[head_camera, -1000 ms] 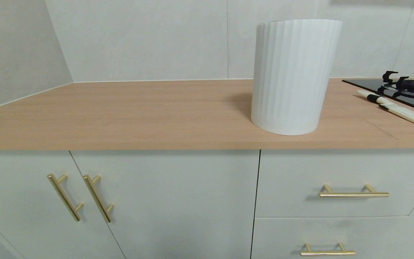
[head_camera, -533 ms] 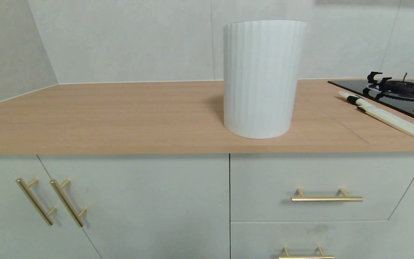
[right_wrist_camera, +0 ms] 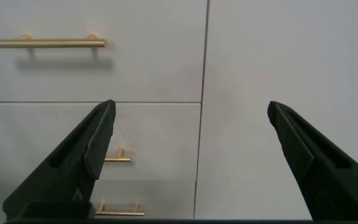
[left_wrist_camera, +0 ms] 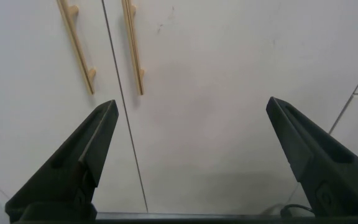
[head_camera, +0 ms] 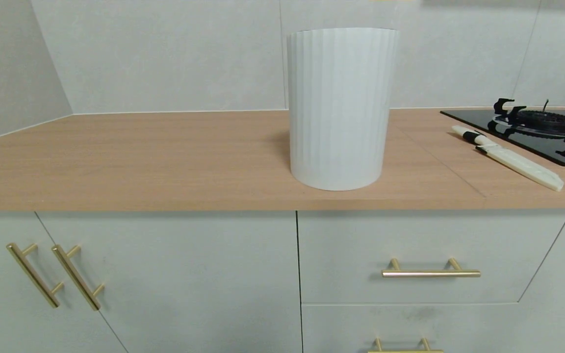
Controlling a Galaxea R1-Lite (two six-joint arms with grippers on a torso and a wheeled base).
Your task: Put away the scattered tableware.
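Cream knife (head_camera: 508,158) on countertop (head_camera: 165,157), well apart from spread fingers (left_wrist_camera: 87,155)

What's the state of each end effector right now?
Left end effector: open, holding nothing.
Right end effector: open, holding nothing.

L claw (left_wrist_camera: 191,101) & R claw (right_wrist_camera: 191,103): both dark grey, matte, wedge-shaped, tapering to narrow tips.

A tall ribbed white container (head_camera: 340,108) stands at the desk (head_camera: 140,157) front edge, blocking the middle. To its left, open wood runs to the corner walls. To its right, a gap reaches the knife (head_camera: 508,158) beside the gas hob (head_camera: 532,130).
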